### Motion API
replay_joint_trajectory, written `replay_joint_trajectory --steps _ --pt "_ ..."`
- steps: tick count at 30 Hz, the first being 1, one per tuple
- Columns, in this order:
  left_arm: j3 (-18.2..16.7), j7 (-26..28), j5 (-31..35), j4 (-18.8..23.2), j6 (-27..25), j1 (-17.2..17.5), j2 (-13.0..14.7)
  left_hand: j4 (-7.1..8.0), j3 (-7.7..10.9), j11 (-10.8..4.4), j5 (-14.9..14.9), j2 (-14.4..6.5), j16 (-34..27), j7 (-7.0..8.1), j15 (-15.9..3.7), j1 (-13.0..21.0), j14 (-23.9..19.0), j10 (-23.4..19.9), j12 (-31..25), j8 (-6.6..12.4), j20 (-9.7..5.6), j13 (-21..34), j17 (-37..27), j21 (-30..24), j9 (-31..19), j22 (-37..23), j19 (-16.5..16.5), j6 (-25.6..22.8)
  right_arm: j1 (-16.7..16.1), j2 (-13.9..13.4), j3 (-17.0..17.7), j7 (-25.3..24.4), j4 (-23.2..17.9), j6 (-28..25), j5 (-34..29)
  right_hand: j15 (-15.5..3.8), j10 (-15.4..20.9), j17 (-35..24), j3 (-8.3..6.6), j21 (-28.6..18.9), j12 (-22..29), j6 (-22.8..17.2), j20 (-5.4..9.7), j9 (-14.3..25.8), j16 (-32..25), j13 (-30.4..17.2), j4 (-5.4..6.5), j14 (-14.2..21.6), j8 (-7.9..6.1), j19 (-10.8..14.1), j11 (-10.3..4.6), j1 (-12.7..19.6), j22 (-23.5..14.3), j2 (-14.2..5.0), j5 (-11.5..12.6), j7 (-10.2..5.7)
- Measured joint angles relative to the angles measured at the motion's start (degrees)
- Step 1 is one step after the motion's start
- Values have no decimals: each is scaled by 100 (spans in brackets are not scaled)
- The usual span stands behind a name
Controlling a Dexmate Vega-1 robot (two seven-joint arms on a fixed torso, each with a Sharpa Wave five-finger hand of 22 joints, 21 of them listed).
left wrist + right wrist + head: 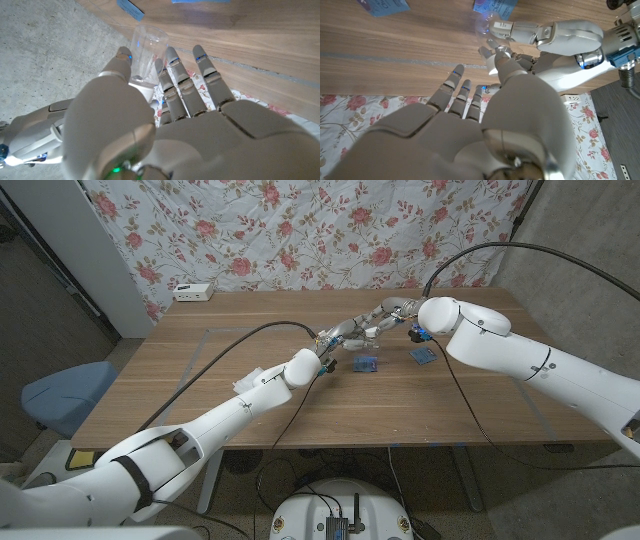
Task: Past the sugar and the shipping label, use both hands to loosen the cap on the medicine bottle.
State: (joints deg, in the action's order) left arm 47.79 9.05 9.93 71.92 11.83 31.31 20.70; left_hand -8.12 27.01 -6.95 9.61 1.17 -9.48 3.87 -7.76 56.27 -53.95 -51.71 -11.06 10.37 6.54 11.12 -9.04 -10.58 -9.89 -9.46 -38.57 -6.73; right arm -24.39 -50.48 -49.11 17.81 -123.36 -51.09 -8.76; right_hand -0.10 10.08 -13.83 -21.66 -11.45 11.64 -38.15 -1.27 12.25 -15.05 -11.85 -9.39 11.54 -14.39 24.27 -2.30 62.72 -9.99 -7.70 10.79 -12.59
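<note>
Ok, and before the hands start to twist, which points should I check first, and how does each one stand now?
1. Left hand grips the medicine bottle: ok, thumb and fingers close around it.
2. Right hand grips the cap: cannot tell, the contact is hidden.
3. Bottle lifted off the table: ok.
4. Blue packets apart from both hands: ok, lying on the table.
5. Cap already loose: cannot tell.
</note>
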Motion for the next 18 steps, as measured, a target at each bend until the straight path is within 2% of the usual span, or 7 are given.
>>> replay_joint_trajectory --steps 5,8,10,15,18 --pt "-6 6 29 42 -39 9 22 -11 11 0 -1 0 0 0 0 0 0 0 0 0 0 -2 0 0 0 0 0 0 -29 -37 47 -33 -61 -31 49 63 -46 9 82 0 0 256 -10 -2 25 0 32 1 139 -10 50 -73 0 73 -22 2" --pt "-8 8 50 66 -63 10 35 -25 25 0 -6 0 0 0 0 0 0 1 0 0 0 -4 0 0 0 0 0 0 -48 -58 72 -63 -92 -57 79 85 -57 26 145 0 0 427 -30 -2 25 0 47 -21 234 -30 162 -119 0 119 -42 5" --pt "-9 9 67 94 -79 9 51 -26 25 -1 6 0 0 0 0 0 0 1 0 0 0 -6 0 0 0 0 0 0 -59 -73 98 -87 -113 -85 117 127 -76 39 200 0 0 517 -60 -1 25 0 88 -18 249 -15 203 -170 0 170 -63 20" --pt "-9 9 123 109 -121 9 61 -26 24 -1 17 0 0 0 0 1 0 1 0 0 0 -7 0 0 0 0 0 0 -83 -101 140 -104 -148 -96 137 212 -98 74 383 0 1 678 -109 -1 69 0 174 -15 314 34 346 -422 0 297 -87 166" --pt "-9 7 155 160 -149 5 91 -27 24 -1 17 0 0 0 0 1 0 1 0 0 0 -9 1 0 0 0 0 0 -83 -113 144 -138 -169 -108 197 239 -87 80 479 -23 1 769 -208 -1 69 0 235 -31 323 65 397 -595 0 348 -87 256"
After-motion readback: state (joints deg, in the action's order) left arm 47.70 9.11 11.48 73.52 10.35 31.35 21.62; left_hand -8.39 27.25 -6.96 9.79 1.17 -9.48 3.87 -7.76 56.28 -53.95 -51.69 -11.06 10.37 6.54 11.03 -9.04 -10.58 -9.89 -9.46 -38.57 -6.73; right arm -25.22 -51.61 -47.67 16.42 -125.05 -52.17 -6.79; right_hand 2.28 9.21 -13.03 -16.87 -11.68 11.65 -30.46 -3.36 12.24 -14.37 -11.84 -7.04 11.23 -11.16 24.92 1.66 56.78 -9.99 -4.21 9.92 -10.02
